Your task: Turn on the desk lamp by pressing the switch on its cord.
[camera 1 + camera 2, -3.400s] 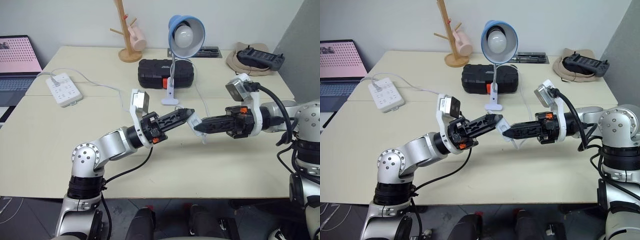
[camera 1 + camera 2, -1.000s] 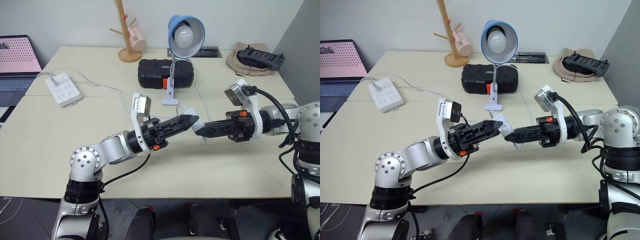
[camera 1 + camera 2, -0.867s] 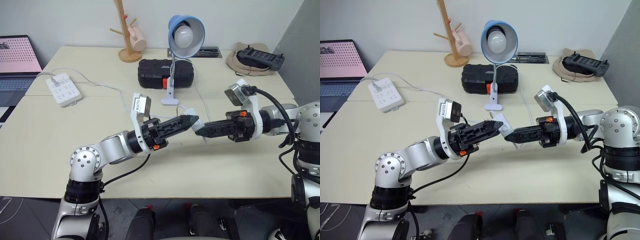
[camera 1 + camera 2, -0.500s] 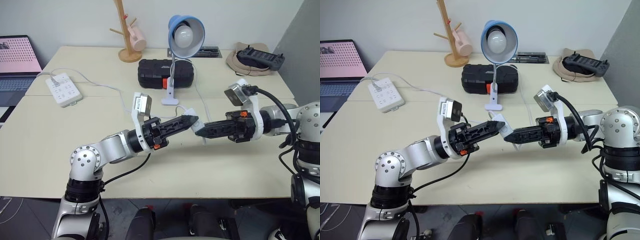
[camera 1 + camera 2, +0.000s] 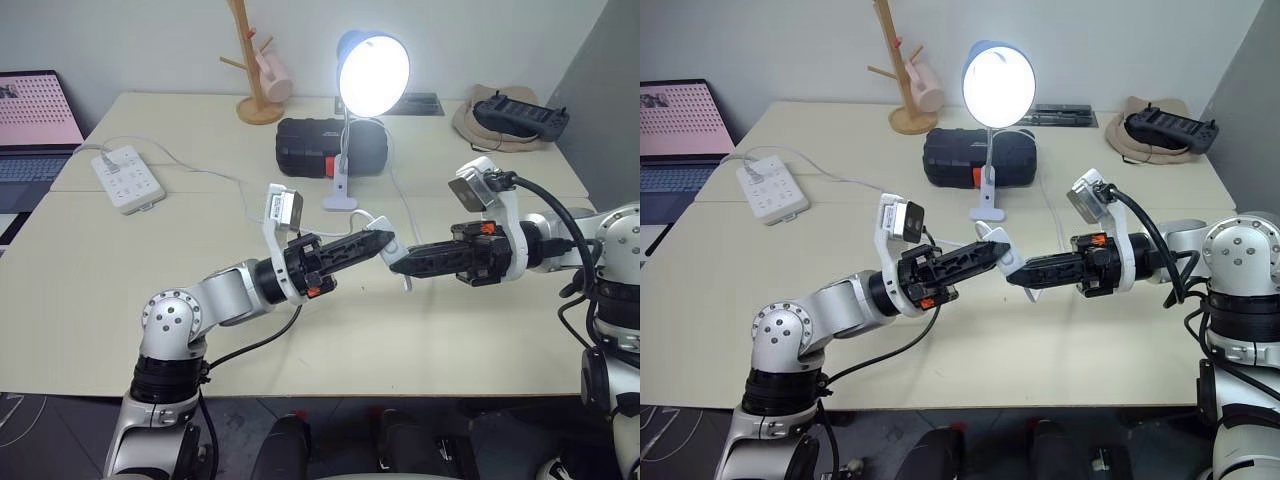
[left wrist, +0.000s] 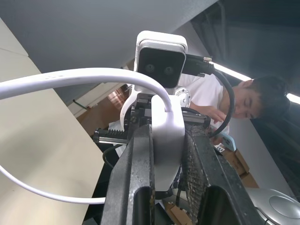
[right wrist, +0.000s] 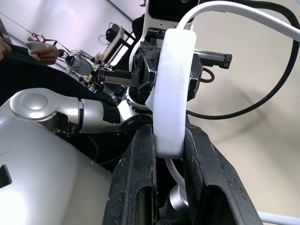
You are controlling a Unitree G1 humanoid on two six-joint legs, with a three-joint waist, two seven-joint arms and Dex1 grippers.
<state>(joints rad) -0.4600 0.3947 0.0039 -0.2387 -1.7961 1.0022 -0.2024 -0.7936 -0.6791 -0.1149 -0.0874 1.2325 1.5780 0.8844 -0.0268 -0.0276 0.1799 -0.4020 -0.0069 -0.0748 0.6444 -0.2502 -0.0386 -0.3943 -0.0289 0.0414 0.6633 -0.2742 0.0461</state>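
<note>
Lamp: lit, behind my grippers. Switch: pinched between my left gripper and right gripper, both clenched on it. Cord: loops from switch.

Both arms are silver-grey metal, built of rounded cylindrical segments with a ring of small screws on each shoulder cap. The left gripper and the right gripper each end in two long black fingers with ridged, textured inner faces. A small orange mark sits at the base of each gripper. A white bracket on each wrist carries a boxy grey camera, at about 12 o'clock from the wrist. Thick black cables loop from the wrists back along both forearms.
</note>
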